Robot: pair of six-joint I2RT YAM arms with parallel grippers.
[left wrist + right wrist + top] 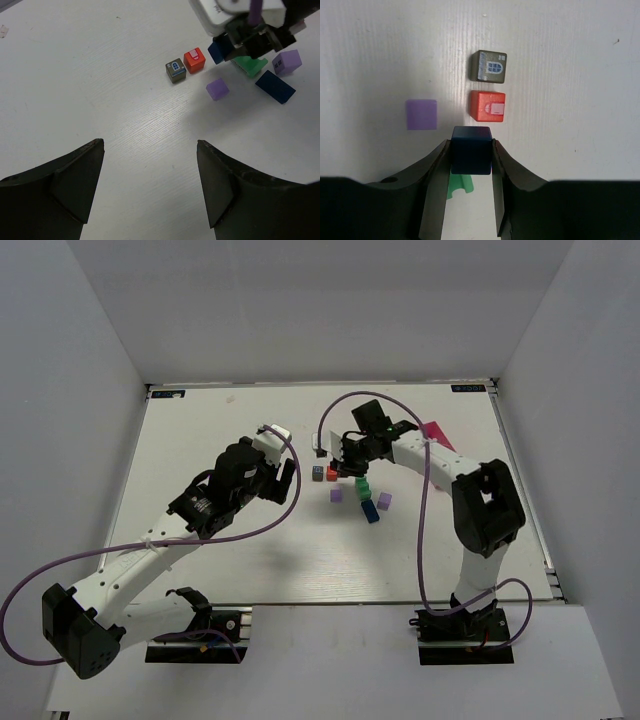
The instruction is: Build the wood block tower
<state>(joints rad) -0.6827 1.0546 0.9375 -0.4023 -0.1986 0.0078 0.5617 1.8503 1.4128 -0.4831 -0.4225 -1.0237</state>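
Note:
My right gripper [471, 146] is shut on a dark blue cube [471, 152] and holds it above the table, just short of a red cube [487, 105]. An olive cube with a window picture [489, 66] lies right beyond the red one. A purple cube [421, 114] lies to the left and a green arch block [457, 184] sits under the jaws. In the top view the right gripper [349, 471] hovers over the cluster: red cube [331, 474], green block [364, 486], blue block [371, 510], purple cubes [336, 495]. My left gripper [150, 165] is open and empty, left of the cluster.
A pink box [437, 433] lies behind the right arm near the table's back right. A second purple cube [384, 500] lies beside the blue block. White walls enclose the table [230, 540] on three sides. The left arm [215, 500] reaches diagonally over the table's left half.

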